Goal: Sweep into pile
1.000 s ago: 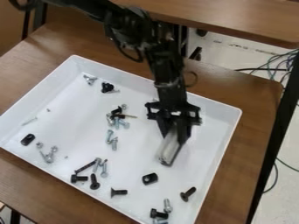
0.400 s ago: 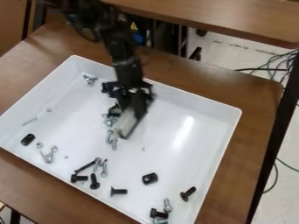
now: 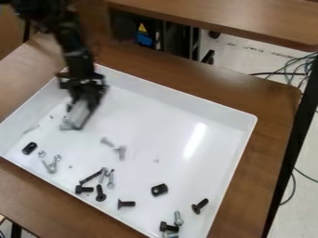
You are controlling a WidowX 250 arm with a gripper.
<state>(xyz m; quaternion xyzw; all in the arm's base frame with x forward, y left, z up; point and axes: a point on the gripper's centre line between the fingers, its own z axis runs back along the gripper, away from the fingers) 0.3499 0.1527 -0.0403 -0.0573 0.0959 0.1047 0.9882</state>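
In the upper left part of the white tray (image 3: 211, 109), my gripper (image 3: 85, 100) hangs low over the surface, shut on a pale grey block (image 3: 76, 117) that slants down to the tray floor. Two blurred silver screws (image 3: 120, 152) lie near the middle. Toward the near edge is a loose group of black and silver bolts (image 3: 100, 193). A black square piece (image 3: 160, 189) and a black bolt (image 3: 199, 206) are farther right. At left are a black oval piece (image 3: 29, 148) and silver bolts (image 3: 51, 166). The arm and block hide part of the upper left floor.
The tray's raised walls surround the hardware, and it stands on a brown wooden table (image 3: 273, 100). Another wooden surface (image 3: 248, 18) runs along the top edge. More bolts (image 3: 168, 227) lie by the tray's near right wall.
My gripper has swept from the right side of the tray to the upper left with the block. The central cluster has left its spot, and one silver screw near the middle has shifted left.
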